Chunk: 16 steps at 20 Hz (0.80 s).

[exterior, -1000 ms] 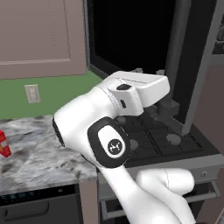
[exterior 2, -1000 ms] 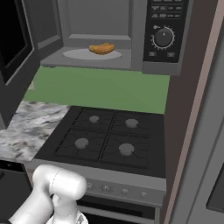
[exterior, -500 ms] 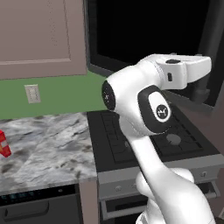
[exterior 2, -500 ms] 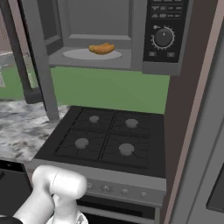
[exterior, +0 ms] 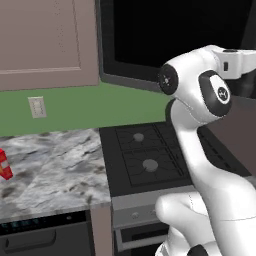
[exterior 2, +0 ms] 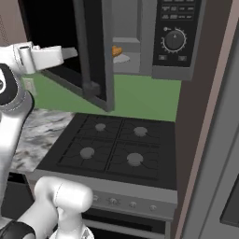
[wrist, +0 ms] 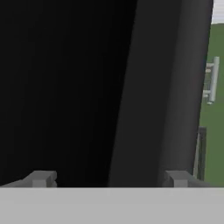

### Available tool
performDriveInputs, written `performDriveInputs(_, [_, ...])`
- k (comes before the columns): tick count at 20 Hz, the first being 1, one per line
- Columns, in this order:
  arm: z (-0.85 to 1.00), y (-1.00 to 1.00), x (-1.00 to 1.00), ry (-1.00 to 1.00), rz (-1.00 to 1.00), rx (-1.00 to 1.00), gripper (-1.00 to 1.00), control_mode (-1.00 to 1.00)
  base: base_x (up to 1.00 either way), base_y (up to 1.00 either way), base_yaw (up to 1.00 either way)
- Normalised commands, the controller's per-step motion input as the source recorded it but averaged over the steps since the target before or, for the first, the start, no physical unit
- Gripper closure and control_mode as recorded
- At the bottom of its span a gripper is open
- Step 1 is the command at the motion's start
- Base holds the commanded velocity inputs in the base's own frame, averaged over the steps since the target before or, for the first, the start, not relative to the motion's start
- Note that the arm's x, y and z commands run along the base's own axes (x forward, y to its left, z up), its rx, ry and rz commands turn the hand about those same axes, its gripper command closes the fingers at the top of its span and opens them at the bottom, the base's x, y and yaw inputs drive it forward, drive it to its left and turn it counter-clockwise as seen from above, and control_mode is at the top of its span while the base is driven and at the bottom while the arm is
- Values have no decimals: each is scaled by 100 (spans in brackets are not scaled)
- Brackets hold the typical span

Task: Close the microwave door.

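The microwave door (exterior 2: 93, 51) stands about half open, its dark grey edge turned toward the right base view. Its black glass window (exterior: 175, 35) spans the top of the left base view. My gripper (exterior 2: 70, 52) reaches in from the left, level with the door's outer face and right against it. Seen from the hand, the gripper (wrist: 109, 179) is open, its fingertips (wrist: 41, 178) wide apart before the black glass (wrist: 57, 87) and the door's grey frame (wrist: 151, 87). The microwave (exterior 2: 175, 37) shows its control panel and knob, with part of the cavity behind the door.
A plate with orange food (exterior 2: 119, 53) sits inside the microwave. Below lies the black gas stovetop (exterior 2: 112, 144). A marble counter (exterior: 50, 165) with a red object (exterior: 4, 165) is to the left, under a taupe cabinet (exterior: 40, 40). A tall dark panel (exterior 2: 205, 116) borders the right.
The door has swung from wide open at the far left to about halfway toward the microwave. My arm has risen and swung right with it, the hand staying against the door.
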Motion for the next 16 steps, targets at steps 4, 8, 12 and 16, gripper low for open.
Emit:
performDriveInputs(4, [0,-35,85,2,19,12,-100,-100,0,0,0])
performDriveInputs(8, [0,-21,100,7,29,17,-100,-100,0,0,0])
performDriveInputs(12, [0,-28,99,9,35,20,-100,-100,0,0,0])
performDriveInputs(16, [0,-29,84,11,36,19,-100,-100,0,0,0])
